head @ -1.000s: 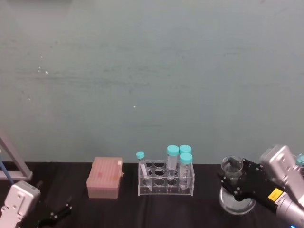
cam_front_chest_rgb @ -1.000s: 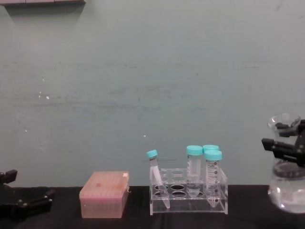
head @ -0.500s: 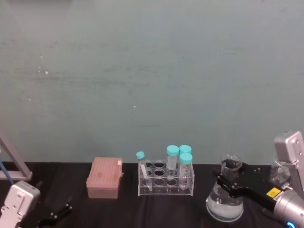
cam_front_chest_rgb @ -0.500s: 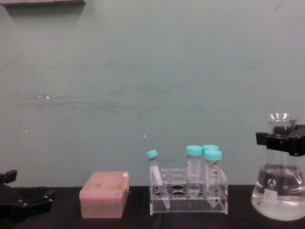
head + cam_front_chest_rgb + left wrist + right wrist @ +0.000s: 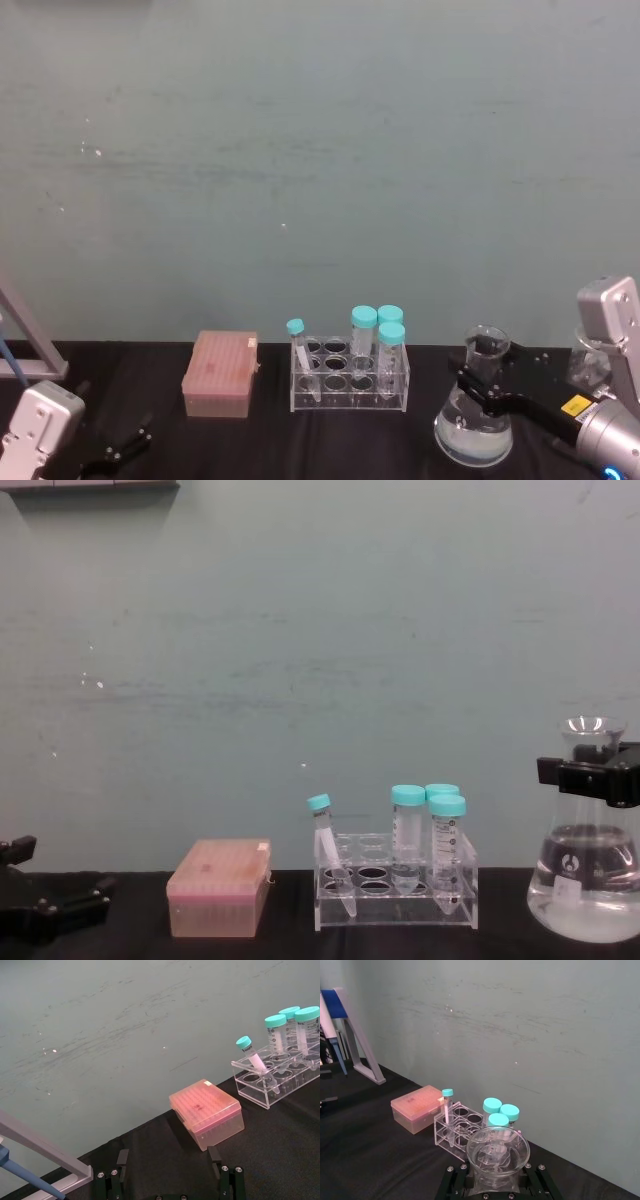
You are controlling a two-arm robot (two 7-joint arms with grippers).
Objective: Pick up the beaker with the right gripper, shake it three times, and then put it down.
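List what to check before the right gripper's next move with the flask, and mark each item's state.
1. Right gripper clamped on the beaker neck, just under the rim: ok.
2. Beaker upright: ok.
3. Beaker base resting on the table: cannot tell; it is low over the black surface, but contact is unclear.
4. Liquid low in the wide base, well below the neck: ok.
5. Tube rack apart from the beaker, to its left: ok.
6. Left gripper open and low at the far left, beyond the pink box: ok.
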